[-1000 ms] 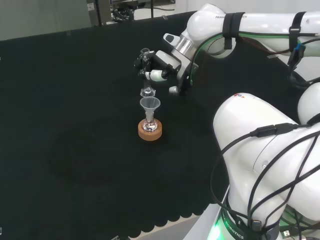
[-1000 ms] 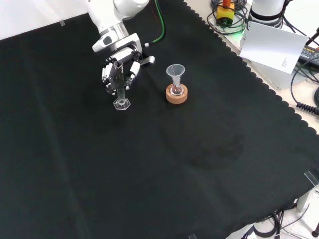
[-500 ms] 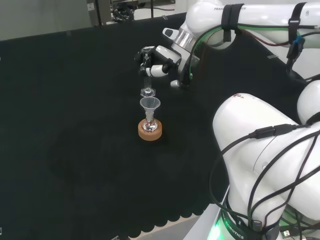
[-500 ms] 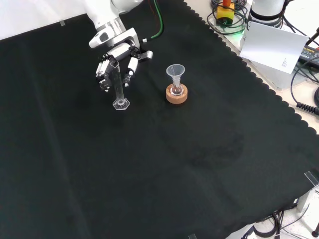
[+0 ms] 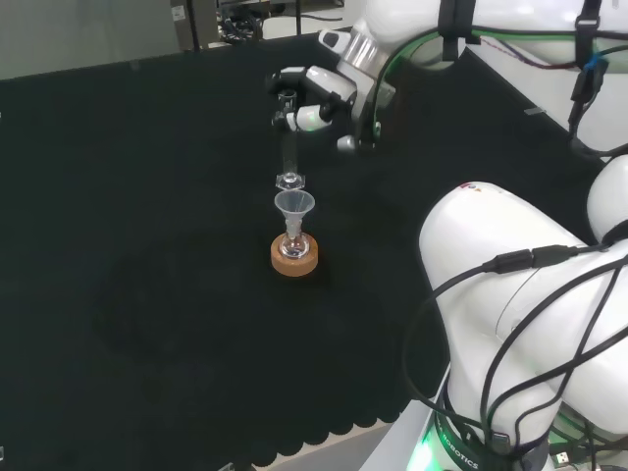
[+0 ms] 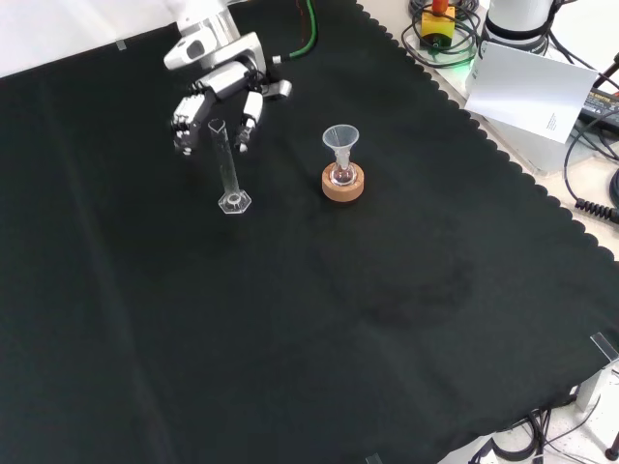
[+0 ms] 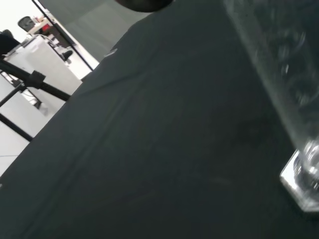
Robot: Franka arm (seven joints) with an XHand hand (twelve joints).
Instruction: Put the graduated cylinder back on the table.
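Note:
The clear graduated cylinder [image 6: 226, 164] stands upright on the black cloth on its hexagonal foot, to the left of the cork ring in the front view. The hand [image 6: 215, 92] hangs over the cylinder's top with its fingers relaxed and spread beside the rim, and I see no grip on the glass. From the head view the cylinder [image 5: 288, 157] rises just behind the funnel, and the hand [image 5: 319, 93] sits above and to the right of its top. In the wrist view the cylinder [image 7: 279, 59] is a blurred glass column ending in its foot.
A small flask with a clear funnel [image 6: 339, 140] in its neck sits on a cork ring [image 6: 342, 186], close to the cylinder's right in the front view. Past the cloth's scalloped edge lie a white sheet [image 6: 527, 92] and cables. The arm's white links [image 5: 510, 294] stand at the head view's right.
The hand has risen and drawn back from the cylinder's middle to above its top, with its fingers off the glass. The cylinder's foot has stayed in place on the cloth.

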